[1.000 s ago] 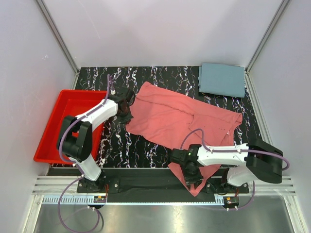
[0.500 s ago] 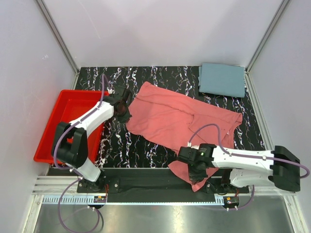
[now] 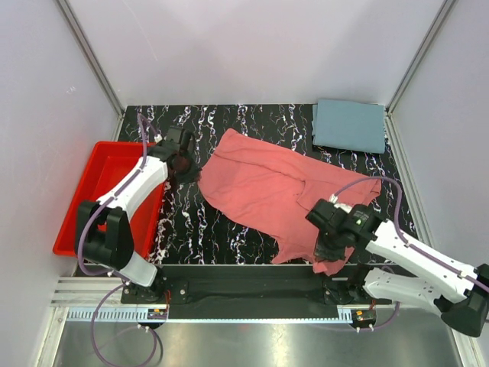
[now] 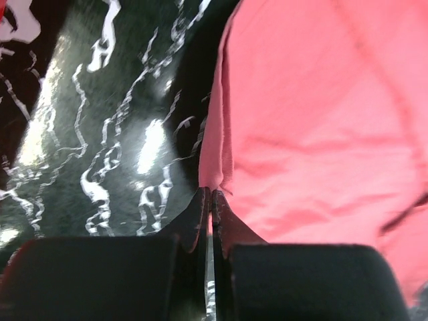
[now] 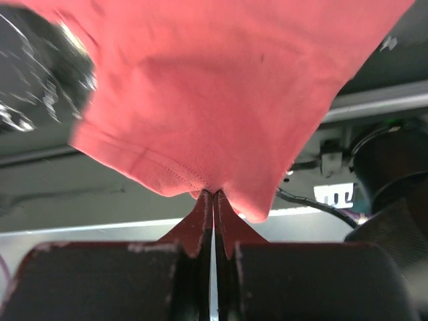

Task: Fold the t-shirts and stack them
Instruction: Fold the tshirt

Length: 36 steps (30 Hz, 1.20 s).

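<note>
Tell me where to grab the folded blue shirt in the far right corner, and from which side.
The blue shirt is probably best pinched at its near edge, coming in low from the robot's side. It lies flat as a folded rectangle in the far right corner of the table, so its far and right sides look boxed in, and the red shirt lies near its left.
</note>
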Motion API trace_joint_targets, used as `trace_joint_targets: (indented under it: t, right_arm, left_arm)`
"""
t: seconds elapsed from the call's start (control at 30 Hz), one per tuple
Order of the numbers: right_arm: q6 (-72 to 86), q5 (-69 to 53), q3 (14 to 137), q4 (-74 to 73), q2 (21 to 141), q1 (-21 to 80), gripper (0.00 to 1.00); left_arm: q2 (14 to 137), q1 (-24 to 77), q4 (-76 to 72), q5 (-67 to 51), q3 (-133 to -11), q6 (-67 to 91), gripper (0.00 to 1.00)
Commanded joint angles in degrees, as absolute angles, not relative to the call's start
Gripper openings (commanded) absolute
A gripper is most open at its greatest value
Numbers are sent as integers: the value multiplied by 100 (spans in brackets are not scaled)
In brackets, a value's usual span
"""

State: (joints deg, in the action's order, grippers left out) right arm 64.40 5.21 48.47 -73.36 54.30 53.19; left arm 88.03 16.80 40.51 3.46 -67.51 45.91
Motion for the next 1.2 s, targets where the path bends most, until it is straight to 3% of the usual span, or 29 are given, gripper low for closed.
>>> trace_joint_targets:
  t: [0.0, 0.67, 1.17]
  right_arm:
    - [5952, 1089, 5395, -7822, 5501, 4826, 0]
    - [2374, 950, 7514, -7322, 6960, 556, 0]
    - [1837, 686, 8270, -6671, 8076, -255, 0]
  left_arm:
    - [8894, 1547, 3841, 35, -7224, 5000, 0]
    - [10133, 1477, 3858, -246, -8507, 5607, 0]
    - [11188, 1301, 3647, -378, -9386, 5977, 0]
